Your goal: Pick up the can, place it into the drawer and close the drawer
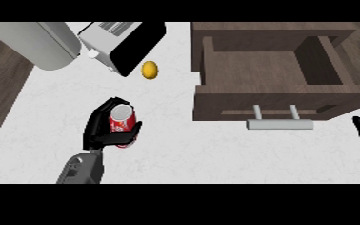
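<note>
A red can (123,122) with a silver top stands on the white counter at the lower left. My left hand (100,127) is curled round it, thumb across its lower front and fingers behind it. The brown wooden drawer (211,102) is pulled open at the right, its inside bare, with a silver handle (279,123) on its front. Only a black tip of my right hand (356,125) shows at the right edge, beside the drawer's front corner.
A toaster (118,42) sits at the back left next to a large grey rounded appliance (38,43). A small yellow lemon-like fruit (149,70) lies between the toaster and the drawer. The counter's dark edge runs along the far left.
</note>
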`<action>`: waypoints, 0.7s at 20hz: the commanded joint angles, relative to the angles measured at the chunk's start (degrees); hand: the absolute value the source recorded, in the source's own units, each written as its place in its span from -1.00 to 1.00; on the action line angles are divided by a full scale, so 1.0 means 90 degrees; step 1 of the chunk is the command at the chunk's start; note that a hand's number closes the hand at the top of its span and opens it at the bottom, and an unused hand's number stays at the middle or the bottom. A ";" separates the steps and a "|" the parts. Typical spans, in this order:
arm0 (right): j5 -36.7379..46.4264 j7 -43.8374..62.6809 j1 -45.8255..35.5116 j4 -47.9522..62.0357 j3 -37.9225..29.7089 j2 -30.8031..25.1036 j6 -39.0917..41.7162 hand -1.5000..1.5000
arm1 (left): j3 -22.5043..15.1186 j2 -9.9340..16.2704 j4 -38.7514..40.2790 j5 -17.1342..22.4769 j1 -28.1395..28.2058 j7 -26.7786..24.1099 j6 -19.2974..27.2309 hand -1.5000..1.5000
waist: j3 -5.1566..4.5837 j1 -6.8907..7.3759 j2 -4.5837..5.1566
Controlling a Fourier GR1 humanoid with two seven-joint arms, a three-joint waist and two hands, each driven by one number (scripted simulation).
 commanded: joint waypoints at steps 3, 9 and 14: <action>-0.0224 0.0201 0.0200 -0.0273 -0.0077 -0.0020 0.0140 -1.00 | 0.0783 0.0417 -0.0249 0.0529 -0.0121 0.0258 0.0271 1.00 | 0.0000 -0.0006 0.0001; 0.0181 -0.0272 0.0543 -0.0371 0.0515 0.0058 -0.0236 -1.00 | 0.0551 0.0423 -0.0588 0.0491 -0.0464 0.0509 0.0267 1.00 | 0.0001 -0.0022 0.0000; -0.0259 0.0393 0.0186 -0.0531 -0.0086 -0.0074 -0.0086 -1.00 | 0.0079 0.0438 -0.1838 0.0437 -0.0397 0.1644 0.0218 1.00 | 0.0003 0.0007 -0.0010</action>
